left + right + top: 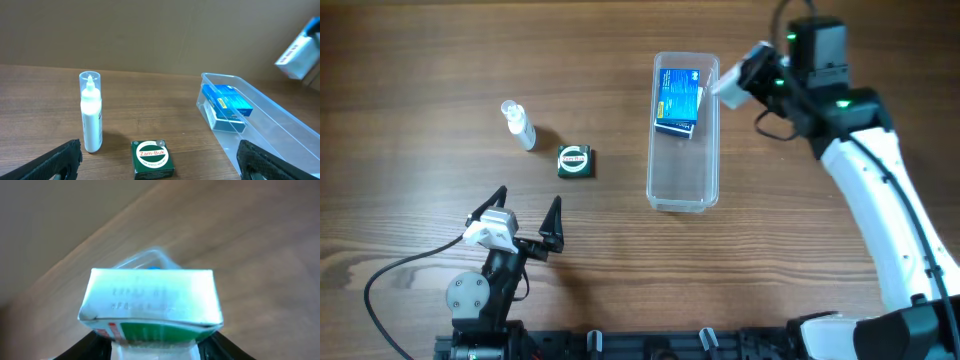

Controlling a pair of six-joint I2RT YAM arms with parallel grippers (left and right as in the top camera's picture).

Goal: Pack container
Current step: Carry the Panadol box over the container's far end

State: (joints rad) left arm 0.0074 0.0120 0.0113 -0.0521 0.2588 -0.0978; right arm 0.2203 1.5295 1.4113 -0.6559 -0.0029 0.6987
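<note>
Container (682, 178): clear tub, lay on bench (420, 60); blue boxes (677, 100) stacked at its far end.
Right gripper (734, 86): jaws were clamped on a white-and-green carton (150, 302), at container's far right rim.
Left gripper (528, 203): jaws stood wide apart, empty, well left of container.
Spray bottle (518, 125), green Zam-Buk box (576, 161): stood left of container.

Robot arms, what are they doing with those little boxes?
They're packing the clear container. The right gripper is shut on a white and green box, held in the air by the container's rim. Blue boxes already lie inside. The left gripper is open and empty, and a spray bottle and a green Zam-Buk box wait on the table.
</note>
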